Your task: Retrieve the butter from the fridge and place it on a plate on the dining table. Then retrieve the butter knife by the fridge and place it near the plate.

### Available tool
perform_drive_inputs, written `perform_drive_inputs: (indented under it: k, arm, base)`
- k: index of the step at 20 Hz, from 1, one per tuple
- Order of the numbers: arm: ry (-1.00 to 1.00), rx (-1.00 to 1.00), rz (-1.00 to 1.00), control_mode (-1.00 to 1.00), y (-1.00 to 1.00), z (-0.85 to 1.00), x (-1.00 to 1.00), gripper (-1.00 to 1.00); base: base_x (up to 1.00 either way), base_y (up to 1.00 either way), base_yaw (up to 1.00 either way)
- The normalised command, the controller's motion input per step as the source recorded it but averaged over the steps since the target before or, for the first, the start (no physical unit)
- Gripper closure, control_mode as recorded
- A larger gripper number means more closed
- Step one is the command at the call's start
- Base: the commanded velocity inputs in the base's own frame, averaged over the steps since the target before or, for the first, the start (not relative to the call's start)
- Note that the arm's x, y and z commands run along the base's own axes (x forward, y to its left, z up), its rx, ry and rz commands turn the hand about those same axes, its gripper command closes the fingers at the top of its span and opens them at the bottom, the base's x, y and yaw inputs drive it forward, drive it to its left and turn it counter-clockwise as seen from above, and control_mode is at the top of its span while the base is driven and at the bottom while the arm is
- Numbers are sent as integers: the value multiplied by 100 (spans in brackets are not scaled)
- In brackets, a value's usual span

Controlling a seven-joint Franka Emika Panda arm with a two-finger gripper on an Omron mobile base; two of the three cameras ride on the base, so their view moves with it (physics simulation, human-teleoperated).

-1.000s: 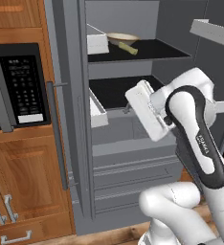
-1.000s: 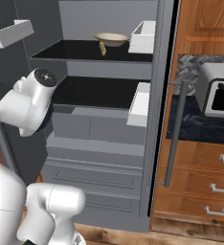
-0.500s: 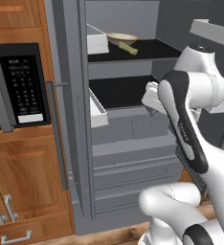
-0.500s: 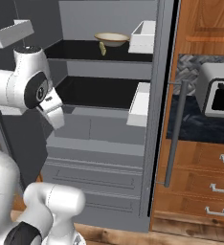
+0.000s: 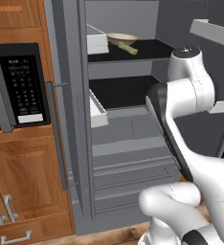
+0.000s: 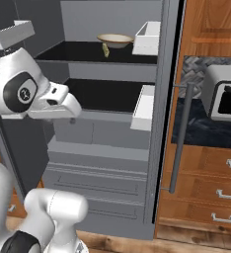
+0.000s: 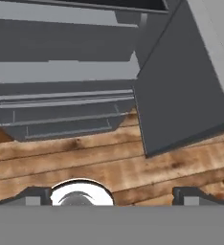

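Fridge (image 5: 128, 143) doors open. Butter (image 5: 127, 46) lies on top shelf beside beige bowl (image 5: 121, 38); same butter (image 6: 106, 49) seen from right base view. Fingers (image 7: 111, 195) spread wide, holding nothing, pointed down at wooden floor (image 7: 85, 162) before fridge drawers. Microwave (image 5: 18, 86) left of fridge.

No legible text, labels or brand marks anywhere. The black-fronted microwave (image 5: 18, 86) has a keypad of small pale buttons, too blurred to read. The round dark joint cap (image 6: 19, 91) on the white arm bears a faint unreadable mark.
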Motion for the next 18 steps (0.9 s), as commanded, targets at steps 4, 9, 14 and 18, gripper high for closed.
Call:
perform_drive_inputs:
  k: [4,9,14,18]
  arm:
    - [0,0,36,-100,2,-34,-36,-100]
    - [0,3,29,-100,18,-22,-3,-100]
    - [4,2,4,-100,14,-11,0,-100]
    - [3,8,-10,-100,25,-24,0,-100]
  base:
    - [0,0,0]
    - [0,0,0]
    - [0,0,0]
    - [0,0,0]
